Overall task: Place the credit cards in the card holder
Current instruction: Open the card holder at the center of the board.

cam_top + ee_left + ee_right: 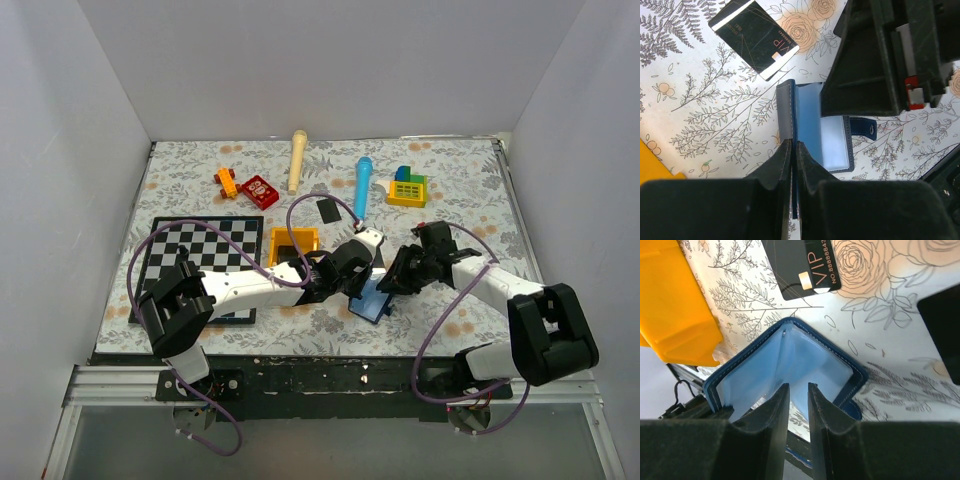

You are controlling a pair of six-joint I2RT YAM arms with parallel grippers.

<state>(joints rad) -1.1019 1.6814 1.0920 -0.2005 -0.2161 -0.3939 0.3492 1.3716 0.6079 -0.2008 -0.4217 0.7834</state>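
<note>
Lying open near the six o'clock edge, between the two arms, the small navy-blue folding card holder (pixel 372 303) shows its light blue, clear-pocketed inside. The left gripper (pixel 793 145) is clamped on the raised navy cover, its fingers pressed together with the cover's edge between them. The right gripper (pixel 798 387) hangs right over the light blue pockets, its fingers a little apart and nothing seen between them. One glossy black rectangular credit card (pixel 801 267), lettered VIP, lies flat on the floral-printed surface (pixel 460 200) at about eleven o'clock from the card holder, near it but not touching. A dark shape at the three o'clock edge of the right wrist view may be the second card; I cannot tell.

By my reading, the step in hand is holding the card holder open and steady; no card shows in a pocket yet. The next move calls for the right gripper to reach the card at eleven o'clock, lift its thin edge off the surface and slide it into a pocket while the left gripper holds the cover.

Around lie a yellow open plastic box (pixel 285 240) at ten o'clock, a black-and-white chessboard (pixel 200 245) at nine and a blue plastic cylinder (pixel 362 185) at twelve. The left gripper sits close to the path toward the card and could crowd it.
</note>
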